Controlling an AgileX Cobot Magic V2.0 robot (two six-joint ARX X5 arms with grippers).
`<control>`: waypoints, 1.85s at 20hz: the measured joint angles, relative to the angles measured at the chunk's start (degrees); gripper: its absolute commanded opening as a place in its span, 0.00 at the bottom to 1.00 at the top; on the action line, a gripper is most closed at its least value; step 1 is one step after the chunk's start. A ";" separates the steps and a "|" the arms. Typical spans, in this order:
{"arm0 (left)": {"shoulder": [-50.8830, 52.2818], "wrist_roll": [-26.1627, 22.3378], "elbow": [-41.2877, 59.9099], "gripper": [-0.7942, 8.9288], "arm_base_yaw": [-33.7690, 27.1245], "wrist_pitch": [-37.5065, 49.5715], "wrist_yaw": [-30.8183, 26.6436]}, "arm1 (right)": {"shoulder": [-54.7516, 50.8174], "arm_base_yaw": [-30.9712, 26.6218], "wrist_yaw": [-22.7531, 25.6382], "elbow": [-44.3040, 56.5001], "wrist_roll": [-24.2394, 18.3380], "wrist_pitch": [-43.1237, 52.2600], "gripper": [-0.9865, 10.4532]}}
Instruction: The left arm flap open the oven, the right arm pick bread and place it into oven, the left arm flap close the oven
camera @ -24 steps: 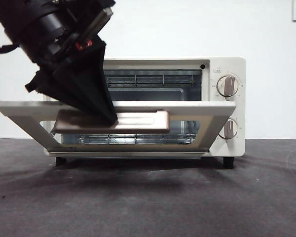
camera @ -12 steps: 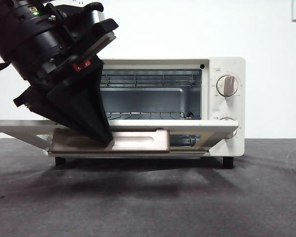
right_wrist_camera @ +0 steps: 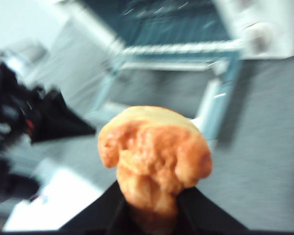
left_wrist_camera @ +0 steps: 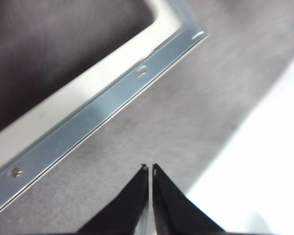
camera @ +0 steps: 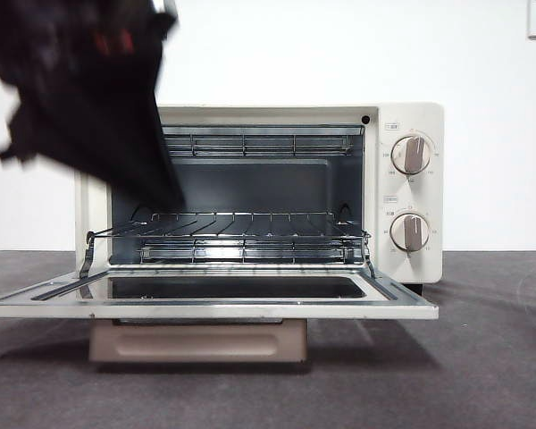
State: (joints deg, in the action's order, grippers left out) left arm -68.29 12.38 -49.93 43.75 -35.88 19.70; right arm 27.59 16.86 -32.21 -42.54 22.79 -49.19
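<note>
Toaster oven (camera: 259, 192), cream-white, stood on the dark grey desk (camera: 482, 375) with its door (camera: 210, 302) swung fully down, lying flat and level out toward the front. At far left of the front view, the left hand (camera: 156, 192) hung blurred and dark above the door's left end, its tip in front of the cavity's left edge and apart from the door. In the left wrist view that hand (left_wrist_camera: 150, 169) had its two jaws pressed together on nothing, over bare desk just beside the door's metal rim (left_wrist_camera: 93, 115). Moving right, the cavity lay open across its full width, with a wire rack (camera: 241, 234) at mid height and clear room above it up to the upper grille (camera: 259, 143). Below the door's front edge hung the beige bar handle (camera: 196, 341). At the right stood two beige knobs (camera: 411, 155), one above the other. In the right wrist view, the right hand (right_wrist_camera: 149, 208) clasped the orange-tan bread (right_wrist_camera: 154, 154) by its lower part, held in the air in front of the open oven (right_wrist_camera: 176, 29), well apart from it.
</note>
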 measured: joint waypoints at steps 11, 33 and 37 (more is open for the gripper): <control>26.62 1.33 -2.71 0.10 0.00 -9.62 -5.16 | 14.34 9.18 0.92 0.00 6.27 22.08 0.14; 39.32 3.28 -2.99 0.10 0.00 -17.90 -16.79 | 49.11 25.94 27.78 0.00 15.02 62.18 0.14; 39.32 3.28 -3.63 0.10 0.00 -20.13 -16.79 | 52.30 25.92 31.02 0.00 15.17 66.47 0.14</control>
State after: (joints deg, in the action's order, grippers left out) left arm -28.97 15.66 -53.56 43.75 -56.01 2.92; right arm 79.90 42.78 -1.19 -42.54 37.95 17.28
